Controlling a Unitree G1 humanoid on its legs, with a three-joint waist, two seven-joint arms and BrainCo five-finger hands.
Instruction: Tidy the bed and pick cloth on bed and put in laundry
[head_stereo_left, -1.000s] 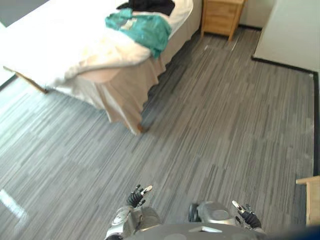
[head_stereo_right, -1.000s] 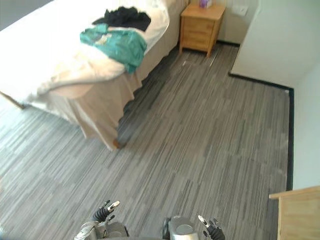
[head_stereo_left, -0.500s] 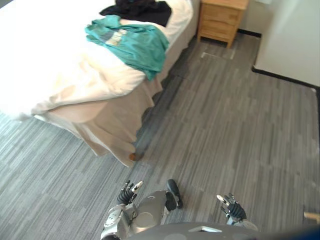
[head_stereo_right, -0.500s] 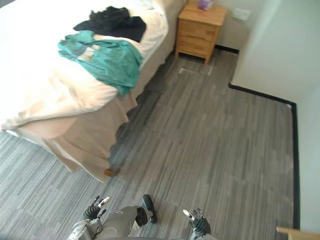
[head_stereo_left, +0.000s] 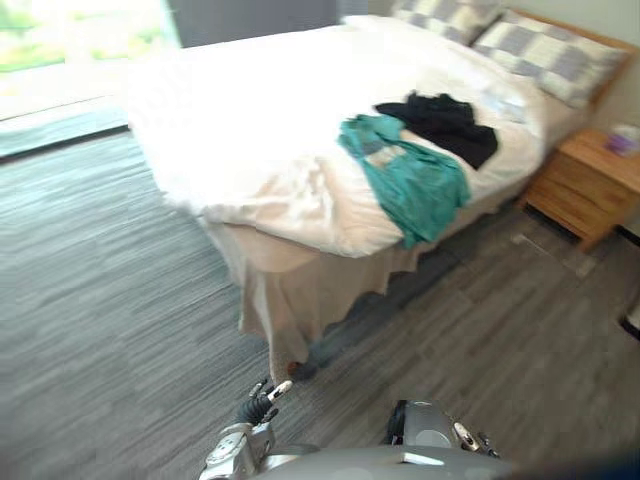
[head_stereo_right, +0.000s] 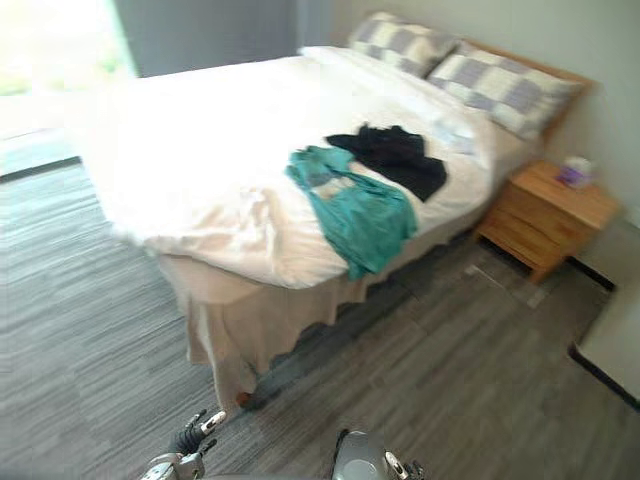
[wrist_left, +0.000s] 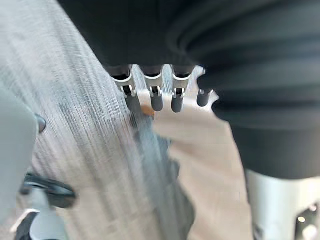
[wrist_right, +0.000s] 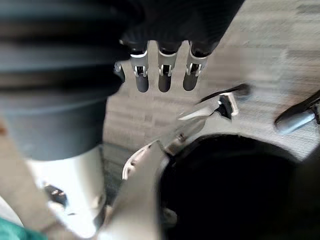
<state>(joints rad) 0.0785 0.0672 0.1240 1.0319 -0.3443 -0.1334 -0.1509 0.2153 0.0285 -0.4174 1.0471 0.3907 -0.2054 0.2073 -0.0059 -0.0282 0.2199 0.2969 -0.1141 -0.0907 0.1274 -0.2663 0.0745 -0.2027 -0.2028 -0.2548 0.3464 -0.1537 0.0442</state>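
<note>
We are facing the bed (head_stereo_left: 240, 120) from its foot corner, across grey striped floor (head_stereo_left: 100, 300).

- Both cloths are lying on the white duvet (head_stereo_left: 290, 190), on the nightstand side of the bed. Neither one is in a hand.
- The teal cloth (head_stereo_left: 415, 185) is spreading crumpled toward the mattress edge, and its lower end is hanging a little over the side.
- The black cloth (head_stereo_left: 447, 125) is sitting bunched just beside the teal one, toward the head of the bed. Their edges are seeming to meet.
- Two checked pillows (head_stereo_left: 560, 60) are resting at the headboard.
- The duvet is lying rumpled at the near corner, above the beige bed skirt (head_stereo_left: 300, 300).
- A wooden nightstand (head_stereo_left: 585, 185) is standing by the head of the bed, carrying a small purple item (head_stereo_right: 575, 172). We cannot tell what it is.
- The left hand (head_stereo_left: 257, 407) is hanging low over the floor, close to the near corner of the bed. Its fingers (wrist_left: 156, 97) are lying relaxed in a loose row, gripping nothing.
- The right hand (wrist_right: 164, 75) is also hanging low, its fingers lying straight side by side with nothing between them.
</note>
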